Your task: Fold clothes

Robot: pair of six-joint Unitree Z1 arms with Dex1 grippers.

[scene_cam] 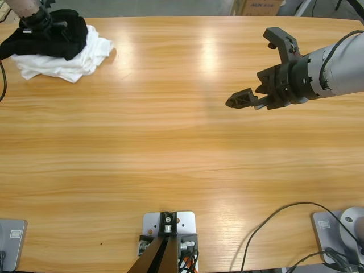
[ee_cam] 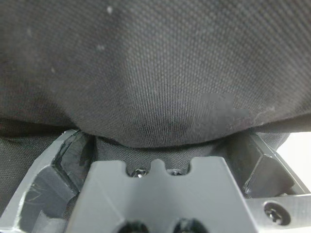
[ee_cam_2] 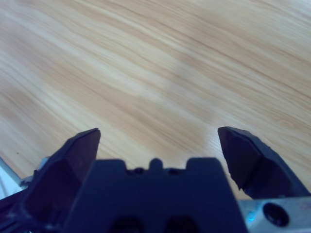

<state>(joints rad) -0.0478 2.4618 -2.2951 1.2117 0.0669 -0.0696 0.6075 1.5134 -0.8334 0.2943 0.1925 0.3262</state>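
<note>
Wooden tabletop (scene_cam: 170, 142) is stretching wide under both arms. Silver-grey, the right arm is reaching in from the right edge, its right gripper (scene_cam: 259, 71) hanging above bare wood with jaws spread wide and holding nothing. At the far left corner the black polo shirt (scene_cam: 57, 37) is lying bunched on the white garments (scene_cam: 68, 65). The left gripper (scene_cam: 37, 23) is pressing into that black cloth; whether its jaws are gripping it, I cannot tell.

Looked like a robotics lab or test bench to me, not anyone's home. The long wooden table (scene_cam: 170, 142) had metal mounting hardware bolted along its near edge with black cables (scene_cam: 273, 227) trailing off, and a cardboard box (scene_cam: 259, 7) sat past the far edge.
</note>
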